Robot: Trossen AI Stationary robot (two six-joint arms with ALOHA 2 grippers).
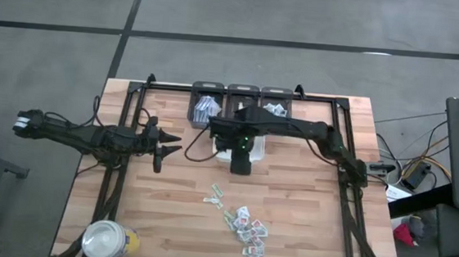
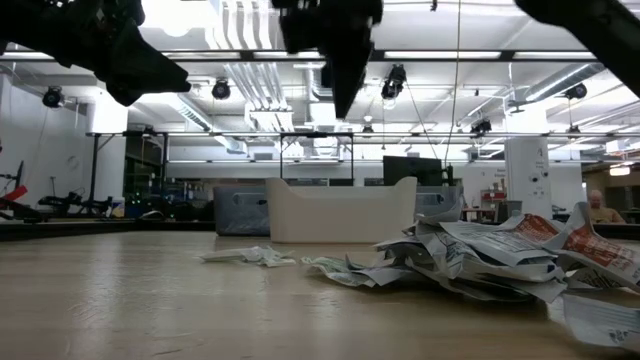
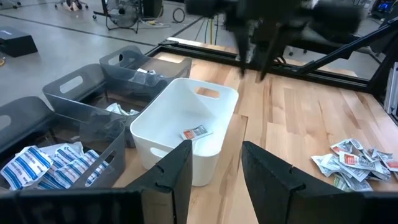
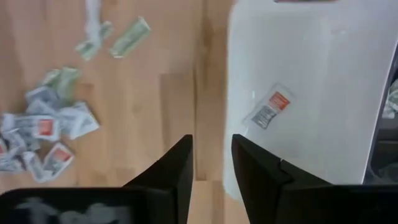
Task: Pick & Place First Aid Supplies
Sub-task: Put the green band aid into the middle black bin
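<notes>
The first aid supplies lie as a loose pile of small white packets [image 1: 243, 225] on the near middle of the table, also seen in the low view [image 2: 480, 255]. One red-and-grey printed packet [image 4: 268, 109] lies flat on the floor of the white tray [image 1: 224, 153]. My right gripper [image 4: 211, 165] hangs open and empty over the tray's near edge [image 1: 241, 169]. My left gripper [image 1: 175, 147] is open and empty, left of the tray, pointing at it [image 3: 214, 168].
Three grey bins [image 1: 207, 102] stand along the far edge behind the tray; some hold blue-and-white packets [image 3: 37, 168]. A round white-lidded yellow jar [image 1: 110, 241] stands at the near left corner. A dark frame [image 1: 349, 171] runs round the table. Bare wood lies between tray and pile.
</notes>
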